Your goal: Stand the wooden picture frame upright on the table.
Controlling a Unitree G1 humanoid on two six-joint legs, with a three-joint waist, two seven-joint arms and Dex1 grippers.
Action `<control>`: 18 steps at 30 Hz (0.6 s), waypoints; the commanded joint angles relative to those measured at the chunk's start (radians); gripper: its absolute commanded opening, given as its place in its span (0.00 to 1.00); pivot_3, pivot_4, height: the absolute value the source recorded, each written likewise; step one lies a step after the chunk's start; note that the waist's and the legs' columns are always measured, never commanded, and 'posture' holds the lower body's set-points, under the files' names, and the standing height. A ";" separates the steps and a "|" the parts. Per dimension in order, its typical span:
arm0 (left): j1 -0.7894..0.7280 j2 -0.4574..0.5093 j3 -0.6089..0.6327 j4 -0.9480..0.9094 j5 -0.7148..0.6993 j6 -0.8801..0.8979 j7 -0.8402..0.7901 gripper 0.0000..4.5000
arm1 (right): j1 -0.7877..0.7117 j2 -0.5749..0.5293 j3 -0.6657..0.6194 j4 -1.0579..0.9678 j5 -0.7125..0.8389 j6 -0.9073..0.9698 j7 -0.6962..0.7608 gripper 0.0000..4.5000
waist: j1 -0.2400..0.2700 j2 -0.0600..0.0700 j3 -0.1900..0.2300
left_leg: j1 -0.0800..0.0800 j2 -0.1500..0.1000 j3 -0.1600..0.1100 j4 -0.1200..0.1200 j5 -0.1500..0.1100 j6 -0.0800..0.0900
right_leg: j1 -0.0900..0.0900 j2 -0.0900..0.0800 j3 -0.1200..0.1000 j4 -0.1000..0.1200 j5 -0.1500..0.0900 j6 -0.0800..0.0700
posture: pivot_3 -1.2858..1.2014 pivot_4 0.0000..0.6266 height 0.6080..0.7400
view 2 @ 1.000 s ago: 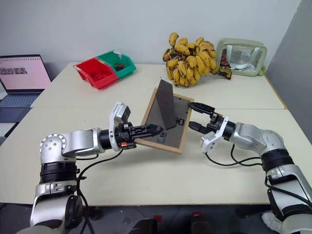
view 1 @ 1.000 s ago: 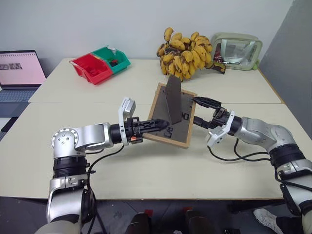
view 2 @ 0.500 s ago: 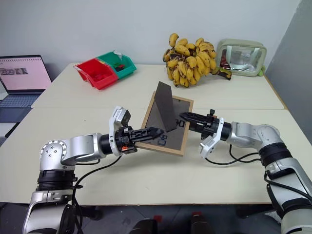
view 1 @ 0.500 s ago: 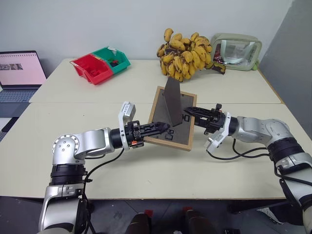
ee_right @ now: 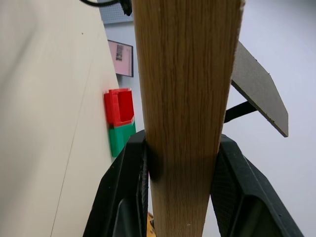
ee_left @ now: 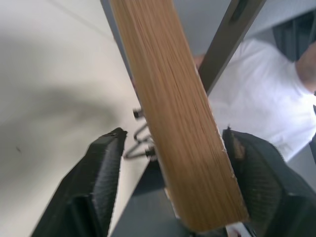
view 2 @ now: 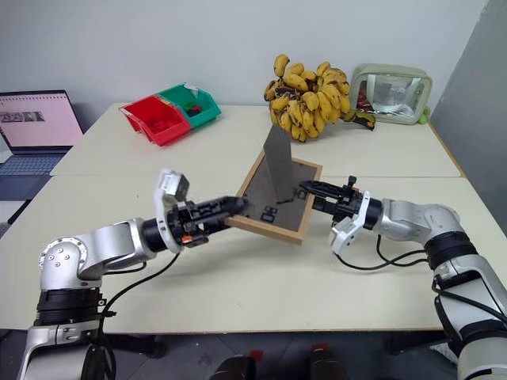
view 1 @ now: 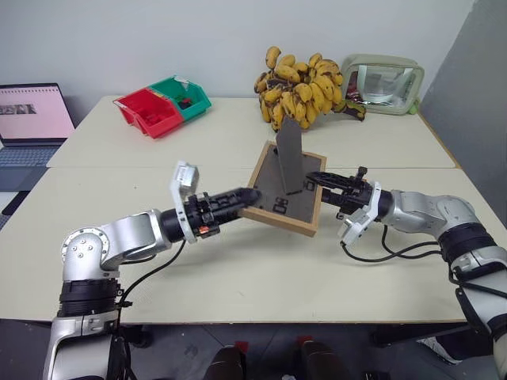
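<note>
The wooden picture frame [view 1: 281,199] hangs tilted above the table [view 1: 238,269], dark back towards me, its fold-out stand [view 1: 290,158] sticking up. My right gripper [view 1: 310,180] is shut on the frame's right edge; in the right wrist view its fingers [ee_right: 123,187] press both faces of the wooden edge [ee_right: 185,98]. At the frame's left edge my left gripper [view 1: 252,195] is open. In the left wrist view the wooden edge [ee_left: 177,123] lies between the spread fingers [ee_left: 103,173], with a gap on one side.
A bunch of bananas [view 1: 297,95] lies at the back, with a pale green glass-fronted case [view 1: 384,83] to its right. Red and green bins [view 1: 162,103] sit at the back left. A laptop [view 1: 32,119] stands off the table's left. A person in a white shirt [ee_left: 256,103] shows beyond the frame.
My right gripper closed on the frame's right edge. My left gripper let go, opened and drew back to the left. The frame shifted slightly right.
</note>
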 commanded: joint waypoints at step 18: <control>0.475 0.173 -0.131 -0.641 1.301 -0.671 -0.275 1.00 | -0.216 0.506 -0.365 0.320 1.177 1.354 1.450 0.28 | 0.022 0.006 0.003 | 0.007 0.001 -0.002 -0.007 -0.002 0.004 | 0.008 0.003 -0.002 -0.006 -0.001 -0.003 | 0.52 0.24 1.00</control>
